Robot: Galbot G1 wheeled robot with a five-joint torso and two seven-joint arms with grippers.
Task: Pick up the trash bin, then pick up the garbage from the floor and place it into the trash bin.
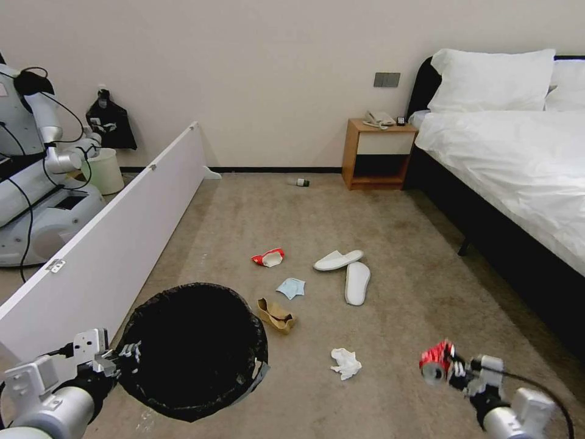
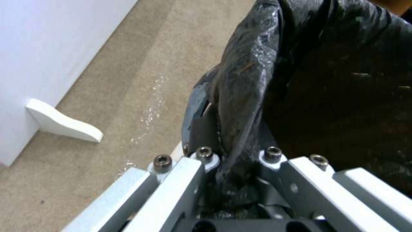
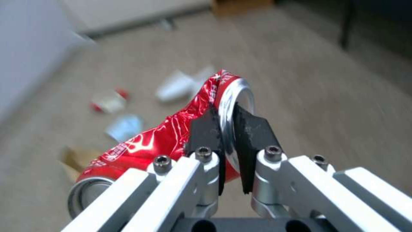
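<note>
So the left gripper (image 1: pixel 125 355) is clamped on the bag-lined rim of the trash bin (image 1: pixel 192 350), lower left of the head view. The right gripper (image 1: pixel 448 367), lower right, is pinching the crushed red can (image 1: pixel 436 361) above the carpet (image 1: pixel 396 244). The tissue (image 1: pixel 345 363), mask (image 1: pixel 290 287) and slippers (image 1: pixel 347 273) sit mid-frame.

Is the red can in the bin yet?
Out. The crushed red can is pinched in the right claw above the carpet, well apart from the trash bin.
</note>
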